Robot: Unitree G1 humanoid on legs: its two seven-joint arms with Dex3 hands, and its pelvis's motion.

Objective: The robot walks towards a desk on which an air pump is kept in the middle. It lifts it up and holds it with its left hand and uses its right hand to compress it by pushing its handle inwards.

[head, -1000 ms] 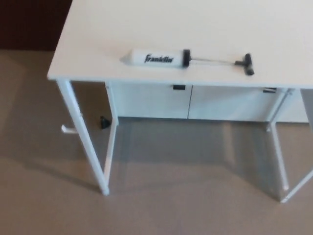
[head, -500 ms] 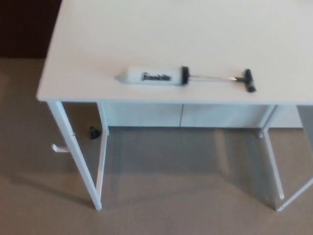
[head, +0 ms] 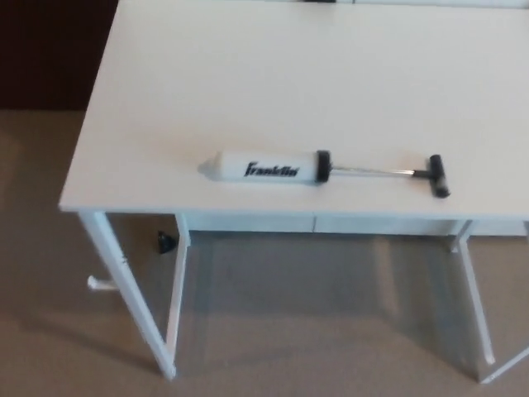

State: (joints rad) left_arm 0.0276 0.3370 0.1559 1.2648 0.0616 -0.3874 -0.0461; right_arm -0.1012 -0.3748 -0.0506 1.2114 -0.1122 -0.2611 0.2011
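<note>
The air pump point(head: 269, 168) lies flat on the white desk point(head: 289, 83), close to the front edge. Its white barrel carries dark lettering and tapers to a nozzle at picture left. A black collar point(head: 322, 167) ends the barrel on the right. From there a thin metal rod point(head: 372, 172) runs out to a black T-handle point(head: 438, 175), so the handle is drawn out. Neither of my hands shows in the head view.
The desk's front edge point(head: 248, 213) runs across the picture, with white legs point(head: 128, 289) at left and right point(head: 475, 306). Beige carpet point(head: 314, 331) lies below. A small black object point(head: 167, 241) and a white piece point(head: 97, 284) sit on the floor near the left leg.
The whole picture has shifted: the desk and pump now sit lower and look larger, and more of the desktop shows, so the camera has come closer. The pump itself lies as before.
</note>
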